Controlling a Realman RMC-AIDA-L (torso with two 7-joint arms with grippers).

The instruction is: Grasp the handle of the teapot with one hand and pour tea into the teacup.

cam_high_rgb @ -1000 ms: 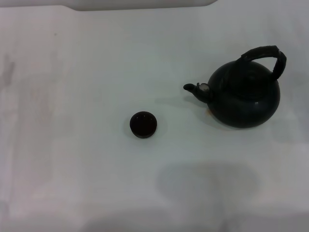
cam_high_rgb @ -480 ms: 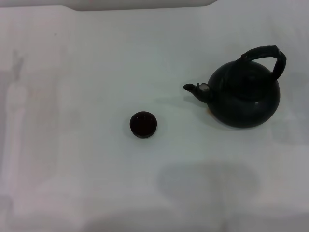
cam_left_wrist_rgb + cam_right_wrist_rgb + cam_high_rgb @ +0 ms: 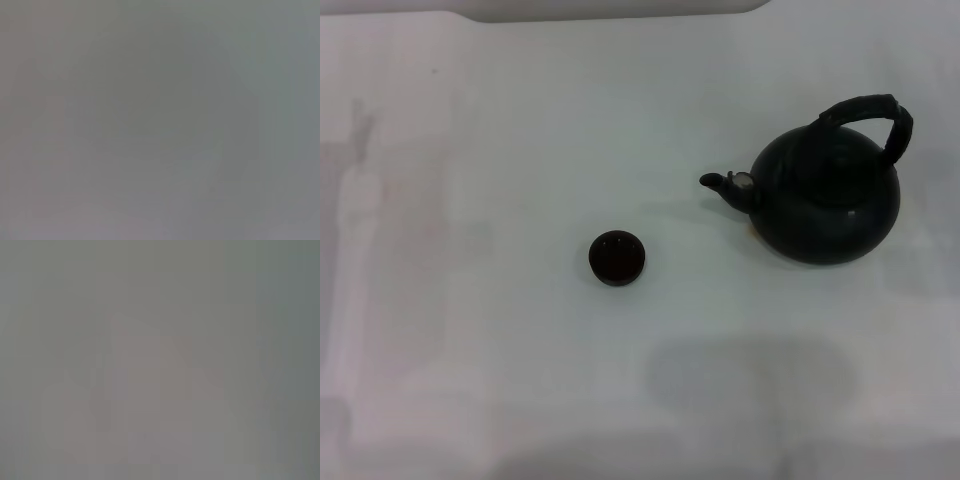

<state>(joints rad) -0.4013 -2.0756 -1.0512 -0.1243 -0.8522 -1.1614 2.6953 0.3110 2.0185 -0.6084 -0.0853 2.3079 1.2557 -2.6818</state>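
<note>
Teapot (image 3: 828,205) stands apart from teacup (image 3: 617,257); wrist views seemingly blank.

Open table (image 3: 500,120) surrounds the teapot (image 3: 825,195) and teacup (image 3: 617,257), standing well apart.

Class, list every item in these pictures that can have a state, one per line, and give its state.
teapot: upright on the table, untouched, spout toward the teacup.
handle: raised over the pot, ungrasped.
teacup: upright, apart from the teapot; contents cannot be told.
Left gripper, right gripper: not in view.
</note>
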